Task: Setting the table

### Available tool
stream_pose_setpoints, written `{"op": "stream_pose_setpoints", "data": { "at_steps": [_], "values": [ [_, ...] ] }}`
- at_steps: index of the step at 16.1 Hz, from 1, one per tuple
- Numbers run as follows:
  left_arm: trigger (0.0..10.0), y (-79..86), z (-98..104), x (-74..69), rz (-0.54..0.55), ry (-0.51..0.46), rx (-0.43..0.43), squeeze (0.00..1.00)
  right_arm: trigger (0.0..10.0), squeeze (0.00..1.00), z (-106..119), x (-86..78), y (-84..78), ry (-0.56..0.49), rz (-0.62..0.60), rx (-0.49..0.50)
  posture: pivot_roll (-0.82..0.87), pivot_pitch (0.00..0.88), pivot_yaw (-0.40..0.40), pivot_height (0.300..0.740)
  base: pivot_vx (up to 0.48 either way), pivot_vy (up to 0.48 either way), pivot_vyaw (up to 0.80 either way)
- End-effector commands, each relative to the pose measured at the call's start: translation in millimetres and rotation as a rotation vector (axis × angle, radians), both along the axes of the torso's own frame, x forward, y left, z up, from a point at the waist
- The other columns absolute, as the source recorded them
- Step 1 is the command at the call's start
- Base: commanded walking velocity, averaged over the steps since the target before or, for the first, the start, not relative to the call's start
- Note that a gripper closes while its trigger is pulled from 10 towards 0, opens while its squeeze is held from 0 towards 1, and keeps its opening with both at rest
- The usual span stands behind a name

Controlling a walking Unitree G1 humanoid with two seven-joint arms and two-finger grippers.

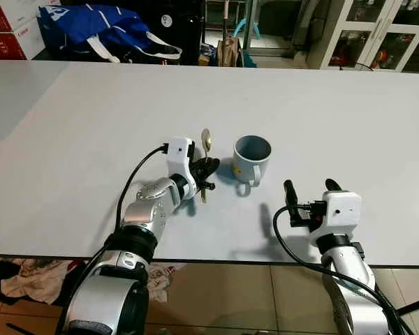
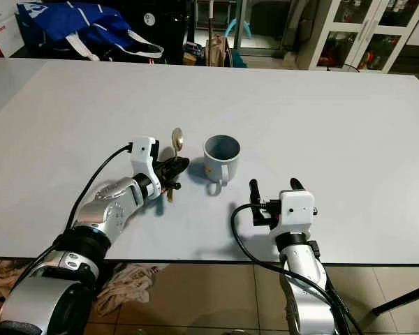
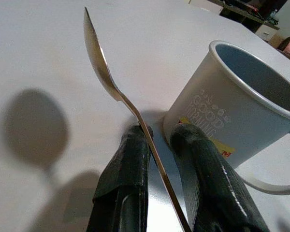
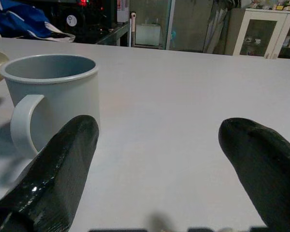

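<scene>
The left gripper (image 1: 208,169) has its two black fingers (image 3: 128,188) pinching the handle of a gold-coloured spoon (image 1: 205,143), which runs up between them with its bowl raised and tilted above the white table (image 1: 84,125). The spoon's lower end looks close to the table, though whether it touches is hard to tell. Just beside those fingers, on the robot's right, stands a pale blue mug (image 1: 251,157), upright, with printed lettering on its side and its handle turned toward the robot. The spoon's bowl is near the mug's rim but apart from it.

The right gripper (image 1: 309,187) rests low over the table nearer the front edge, its fingers (image 4: 63,169) spread wide with nothing between them, pointing past the mug from a short way off.

Beyond the table's far edge lie a blue bag (image 1: 98,28) with white straps and glass-fronted cabinets (image 1: 377,35).
</scene>
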State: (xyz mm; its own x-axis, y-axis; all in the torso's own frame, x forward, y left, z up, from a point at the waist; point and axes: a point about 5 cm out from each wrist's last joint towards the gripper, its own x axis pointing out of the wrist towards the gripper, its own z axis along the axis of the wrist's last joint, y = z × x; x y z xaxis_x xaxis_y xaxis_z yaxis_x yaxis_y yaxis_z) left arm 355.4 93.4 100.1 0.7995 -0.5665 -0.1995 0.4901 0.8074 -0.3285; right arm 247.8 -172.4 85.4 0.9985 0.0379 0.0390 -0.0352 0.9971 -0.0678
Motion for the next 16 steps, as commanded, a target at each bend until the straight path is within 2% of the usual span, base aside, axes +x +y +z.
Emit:
{"op": "stream_pose_setpoints", "data": {
  "at_steps": [1,6,7,8,9,10,13,16],
  "values": [
    [0.0,-2.0,0.1,-0.2,-0.001,-0.005,0.016,0.00,10.0,0.00,5.4,0.2,-2.7,-0.014,-0.005,-0.007,-0.05,0.000,0.004,0.740,0.000,0.000,0.00],
    [0.0,-7.6,2.5,-2.8,-0.014,-0.055,0.057,0.00,10.0,0.00,6.8,3.0,2.4,-0.018,0.009,0.006,-0.04,0.000,0.009,0.740,0.000,0.000,0.00],
    [0.0,-2.8,7.3,-1.3,0.011,-0.085,0.069,0.00,10.0,0.00,7.6,3.7,1.5,-0.021,0.007,0.005,-0.04,0.000,0.011,0.740,0.000,0.000,0.00],
    [0.0,6.9,18.3,2.0,0.091,-0.163,0.096,0.00,10.0,0.00,7.3,3.8,-0.6,-0.021,0.002,0.003,-0.04,0.000,0.011,0.740,0.000,0.000,0.00],
    [0.0,9.6,21.6,2.9,0.120,-0.185,0.101,0.00,10.0,0.00,7.2,3.7,-0.9,-0.020,0.001,0.003,-0.04,0.000,0.011,0.740,0.000,0.000,0.00],
    [0.0,11.2,31.8,1.6,0.168,-0.247,0.149,0.00,10.0,0.00,6.1,3.1,-0.2,-0.017,0.001,0.004,-0.03,0.000,0.009,0.740,0.000,0.000,0.00],
    [0.0,0.7,29.1,-7.3,0.147,-0.224,0.135,0.00,10.0,0.00,3.5,3.1,3.1,-0.010,0.008,0.008,-0.03,0.000,0.008,0.740,0.000,0.000,0.00],
    [0.0,-7.6,18.4,-15.2,0.153,-0.208,0.195,0.00,10.0,0.00,3.5,4.4,5.0,-0.010,0.013,0.013,-0.03,0.000,0.011,0.740,0.000,0.000,0.00]
  ]
}}
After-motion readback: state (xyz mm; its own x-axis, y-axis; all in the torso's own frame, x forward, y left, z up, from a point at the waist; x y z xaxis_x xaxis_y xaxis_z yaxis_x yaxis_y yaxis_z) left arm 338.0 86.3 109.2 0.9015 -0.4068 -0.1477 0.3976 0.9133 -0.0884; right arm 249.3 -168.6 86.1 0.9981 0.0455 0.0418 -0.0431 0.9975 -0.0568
